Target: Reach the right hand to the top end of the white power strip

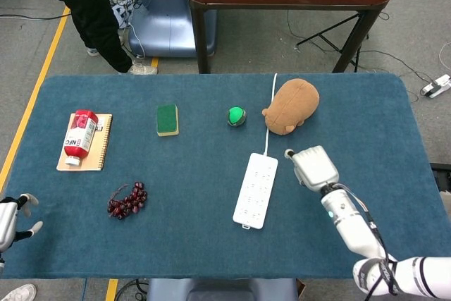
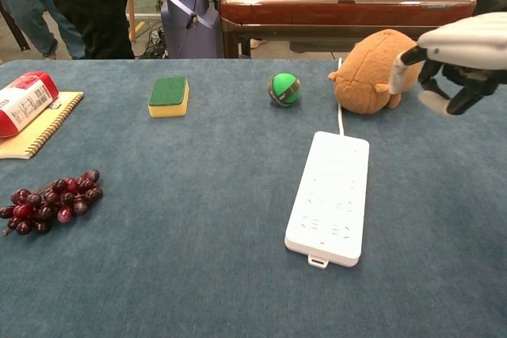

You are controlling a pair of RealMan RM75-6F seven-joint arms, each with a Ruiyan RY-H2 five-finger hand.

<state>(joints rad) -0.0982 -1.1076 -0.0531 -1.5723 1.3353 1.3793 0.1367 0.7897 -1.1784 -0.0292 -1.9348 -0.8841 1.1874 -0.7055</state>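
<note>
The white power strip (image 1: 256,189) (image 2: 331,195) lies lengthwise on the blue table (image 1: 176,244), its cable (image 1: 271,103) running off its far end. My right hand (image 1: 313,167) (image 2: 459,61) hovers above the table, right of the strip's top end and apart from it. It holds nothing and its fingers are loosely spread. In the chest view it sits just right of the brown plush toy (image 2: 379,69). My left hand (image 1: 10,220) hangs at the table's near left corner, fingers apart and empty.
The brown plush toy (image 1: 292,106) lies just beyond the strip beside the cable. A green ball (image 1: 236,116), a green-yellow sponge (image 1: 167,119), dark grapes (image 1: 127,200) and a red bottle (image 1: 81,137) on a notebook (image 1: 102,149) spread leftward. A person and a wooden table stand behind.
</note>
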